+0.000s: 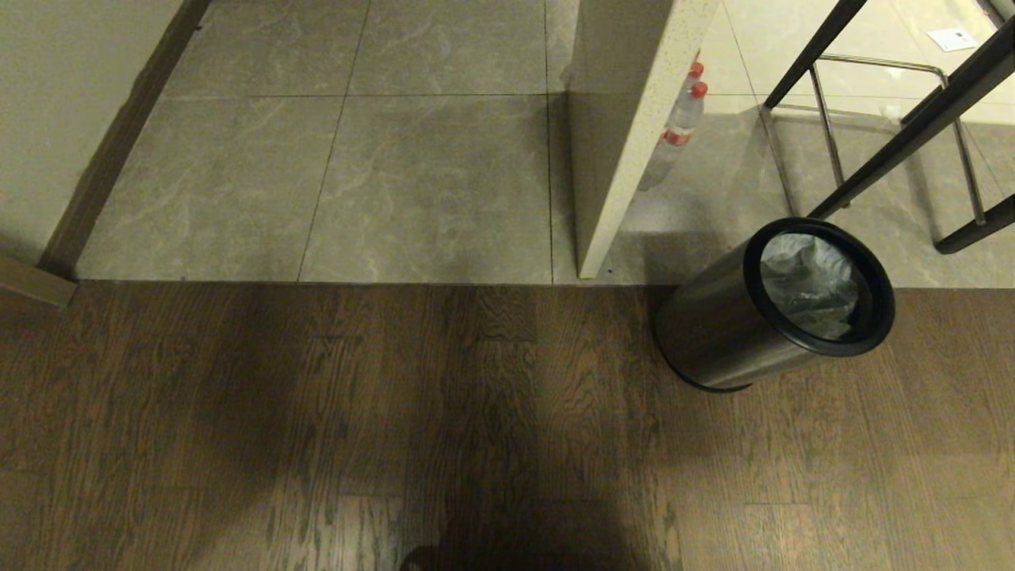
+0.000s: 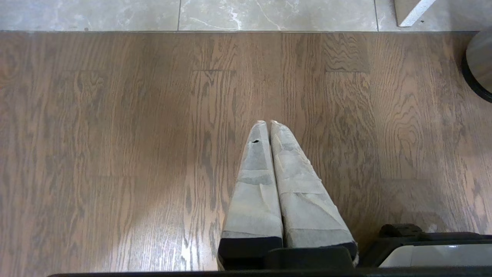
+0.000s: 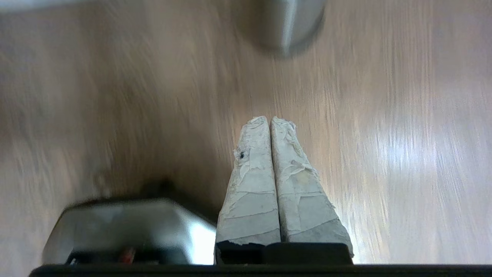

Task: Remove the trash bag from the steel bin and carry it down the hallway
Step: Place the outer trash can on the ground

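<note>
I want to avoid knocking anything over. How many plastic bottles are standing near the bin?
2 bottles with red caps, one in front, one behind it, beside the pale partition, beyond the steel bin. The partition may hide more.

Wood-plank floor [image 1: 317, 428]: brown, nearest the robot; the steel bin [image 1: 737, 325] stands on it.
Tiled floor [image 1: 428, 174]: grey marbled, beyond the planks; bears a pale partition [image 1: 626, 143] and chair legs [image 1: 825, 143].

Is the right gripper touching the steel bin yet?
Apart. In the right wrist view the shut right gripper hangs over bare wood floor, with a stretch of floor between it and the steel bin.
</note>
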Robot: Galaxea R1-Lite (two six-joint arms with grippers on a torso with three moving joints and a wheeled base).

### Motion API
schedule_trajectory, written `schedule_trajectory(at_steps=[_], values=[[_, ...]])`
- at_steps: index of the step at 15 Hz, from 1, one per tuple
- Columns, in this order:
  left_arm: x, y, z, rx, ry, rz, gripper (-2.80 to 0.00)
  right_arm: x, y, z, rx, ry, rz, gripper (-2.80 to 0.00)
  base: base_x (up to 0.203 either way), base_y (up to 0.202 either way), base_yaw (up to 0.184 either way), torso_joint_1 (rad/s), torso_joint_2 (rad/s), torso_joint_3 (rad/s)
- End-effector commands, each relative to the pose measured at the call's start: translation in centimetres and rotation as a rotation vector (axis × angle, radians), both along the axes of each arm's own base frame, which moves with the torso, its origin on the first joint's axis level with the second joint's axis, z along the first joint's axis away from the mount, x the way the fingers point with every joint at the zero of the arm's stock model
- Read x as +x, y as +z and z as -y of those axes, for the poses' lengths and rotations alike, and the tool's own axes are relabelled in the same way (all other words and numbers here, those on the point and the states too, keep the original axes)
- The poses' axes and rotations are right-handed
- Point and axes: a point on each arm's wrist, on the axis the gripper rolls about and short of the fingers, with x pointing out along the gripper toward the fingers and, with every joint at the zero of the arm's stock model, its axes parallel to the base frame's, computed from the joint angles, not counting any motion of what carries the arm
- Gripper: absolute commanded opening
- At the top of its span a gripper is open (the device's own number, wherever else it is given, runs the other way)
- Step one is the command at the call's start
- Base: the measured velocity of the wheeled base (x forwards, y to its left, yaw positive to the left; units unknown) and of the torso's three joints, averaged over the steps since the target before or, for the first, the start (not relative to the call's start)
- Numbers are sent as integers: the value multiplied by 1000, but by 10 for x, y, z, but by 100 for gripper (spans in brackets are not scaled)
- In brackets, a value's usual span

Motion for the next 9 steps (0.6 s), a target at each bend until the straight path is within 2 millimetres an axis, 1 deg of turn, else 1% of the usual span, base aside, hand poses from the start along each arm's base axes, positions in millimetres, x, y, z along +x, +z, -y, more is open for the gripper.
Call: schedule_trajectory(at_steps=[1, 2, 3, 4, 5, 6, 7, 8, 9], values=[[0, 0, 0, -1, 1, 0, -280, 39, 23, -1, 13, 1, -184, -280, 0, 0, 0, 0, 0, 0], [0, 0, 0, -1, 3, 0, -280, 49, 32, -1, 19, 1, -213, -280, 0, 0, 0, 6, 31, -2], [0, 0, 0, -1, 3, 0, -280, 68, 40, -1, 23, 2, -265, -280, 0, 0, 0, 0, 0, 0], [0, 0, 0, -1, 1, 0, -280, 93, 44, -2, 24, 3, -342, -280, 0, 0, 0, 0, 0, 0], [0, 0, 0, -1, 1, -2, -280, 128, 43, -3, 23, 5, -439, -181, 0, 0, 0, 0, 0, 0], [0, 0, 0, -1, 1, -2, -280, 159, 40, -4, 22, 7, -512, 0, 0, 0, 0, 0, 0, 0], [0, 0, 0, -1, 1, -2, -280, 183, 38, -5, 22, 8, -551, 0, 0, 0, 0, 0, 0, 0], [0, 0, 0, -1, 1, 0, -280, 211, 33, -6, 19, 8, -592, 0, 0, 0, 0, 0, 0, 0], [0, 0, 0, -1, 1, 0, -280, 234, 30, -7, 17, 8, -606, 0, 0, 0, 0, 0, 0, 0]])
